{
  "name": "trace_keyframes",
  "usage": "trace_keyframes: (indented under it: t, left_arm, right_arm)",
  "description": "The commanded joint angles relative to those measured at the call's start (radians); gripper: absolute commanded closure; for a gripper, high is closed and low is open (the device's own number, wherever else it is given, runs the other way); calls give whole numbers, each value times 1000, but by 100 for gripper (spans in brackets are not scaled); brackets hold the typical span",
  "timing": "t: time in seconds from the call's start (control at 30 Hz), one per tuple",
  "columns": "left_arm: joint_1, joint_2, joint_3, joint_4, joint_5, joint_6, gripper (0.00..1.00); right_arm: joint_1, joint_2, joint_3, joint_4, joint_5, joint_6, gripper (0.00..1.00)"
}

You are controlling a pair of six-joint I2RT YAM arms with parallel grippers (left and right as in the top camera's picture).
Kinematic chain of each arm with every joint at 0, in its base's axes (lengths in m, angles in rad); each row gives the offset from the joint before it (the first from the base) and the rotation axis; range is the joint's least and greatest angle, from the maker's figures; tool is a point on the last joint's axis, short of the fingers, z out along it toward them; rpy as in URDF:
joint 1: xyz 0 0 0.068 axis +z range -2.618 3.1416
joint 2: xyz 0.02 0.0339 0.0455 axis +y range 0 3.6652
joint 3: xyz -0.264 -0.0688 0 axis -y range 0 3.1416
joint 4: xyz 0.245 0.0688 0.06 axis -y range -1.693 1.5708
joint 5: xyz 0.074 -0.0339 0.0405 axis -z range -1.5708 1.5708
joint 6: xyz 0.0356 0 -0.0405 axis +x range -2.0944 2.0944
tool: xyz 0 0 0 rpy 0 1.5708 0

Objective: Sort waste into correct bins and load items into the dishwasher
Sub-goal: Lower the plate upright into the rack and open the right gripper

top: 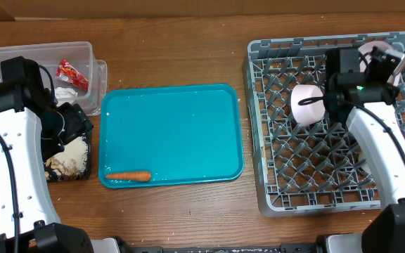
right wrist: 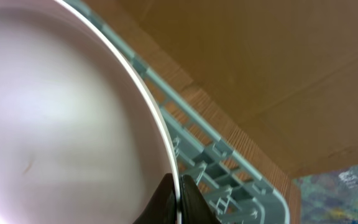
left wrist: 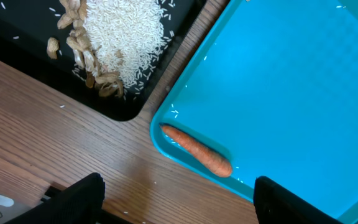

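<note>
Wood-grain desk (top: 188,211) fills the overhead view, with a brown board (right wrist: 260,62) rising behind its far edge.

At the far left stands the clear tub (top: 20,50), holding the red wrapper (top: 71,74) and the white paper wad (top: 65,93). The left arm (top: 13,154) crosses the tub's near side and hides part of it. Just near of the tub lies the black tray (left wrist: 17,62), mostly covered from above by that arm. The left wrist view shows white rice (left wrist: 123,37) and beige nut scraps (left wrist: 86,50) heaped in it.

The teal tray (top: 174,133) sits mid-desk, just beside the black tray. The carrot (top: 129,176) lies in its near-left corner against the rim. The left claw (left wrist: 178,202) hovers close to that corner with its fingers wide apart and nothing between them. Only the two fingertips show, cut off at the frame's lower edge.

On the right is the grey dish rack (top: 315,190). A white bowl (top: 308,104) rests among its pegs, almost fully in view beside the right arm (top: 385,147). In the rack's far-right corner the right claw (right wrist: 179,199) is clamped on the rim of the round white plate (right wrist: 55,112). The plate fills the wrist view as a blurred pale disc, and from above only a sliver shows behind the claw.
</note>
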Motion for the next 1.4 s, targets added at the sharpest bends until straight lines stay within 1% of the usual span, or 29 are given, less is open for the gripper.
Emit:
trace_keyframes:
  t: [0.0,0.17,0.27,0.37,0.4,0.43,0.47,0.5,0.53,0.6,0.67,0.73,0.87,0.97,1.03,1.13,1.17,1.27,1.3,1.33,1.37]
  left_arm:
    - [2,-16,-6,7,14,-6,21]
    - [2,-16,-6,11,15,-6,21]
    - [2,-16,-6,11,15,-6,21]
    - [2,-16,-6,11,15,-6,21]
    - [2,-16,-6,11,15,-6,21]
    - [2,-16,-6,11,15,-6,21]
    - [2,-16,-6,11,19,-6,21]
    - [2,-16,-6,11,19,-6,21]
    - [2,-16,-6,11,19,-6,21]
    - [2,-16,-6,11,19,-6,21]
    - [2,-16,-6,7,19,-6,21]
    - [2,-16,-6,7,19,-6,21]
    - [2,-16,-6,7,19,-6,20]
    - [2,-16,-6,2,19,-5,20]
    - [2,-16,-6,-5,18,-2,20]
    - [2,-16,-6,-8,18,-2,20]
    - [2,-16,-6,-8,19,-3,20]
    - [2,-16,-6,-12,18,-2,20]
    - [2,-16,-6,-16,18,-2,20]
    - [1,-16,-6,-18,18,-3,20]
    - [2,-16,-6,-20,18,-2,20]
  right_arm:
    - [-2,4,-45,5,-39,45,96]
    - [18,4,-56,1,-112,45,96]
    - [50,4,-56,-4,-116,45,96]
    - [89,4,-55,-14,-169,44,96]
    - [106,4,-53,-23,-197,43,91]
    - [127,4,-49,-40,-218,41,80]
    - [150,4,-44,-60,-226,42,60]
    - [171,4,-38,-77,-225,42,36]
    - [189,1,-29,-88,-225,45,29]
    - [218,-11,-8,-97,-226,45,23]
    - [229,-41,26,-102,-262,45,22]
    - [229,-70,58,-105,-320,45,20]
    - [218,-140,114,-105,-438,40,9]
    - [202,-195,130,-106,-531,37,3]
    - [185,-229,130,-110,-631,34,3]
    - [161,-246,130,-123,-817,-61,4]
    - [151,-246,130,-136,-859,-65,5]
    - [127,-238,129,-180,-977,-65,15]
    - [123,-235,129,-192,-1011,-66,21]
    - [121,-232,129,-202,-1020,-69,44]
    - [120,-232,129,-211,-1015,-66,71]
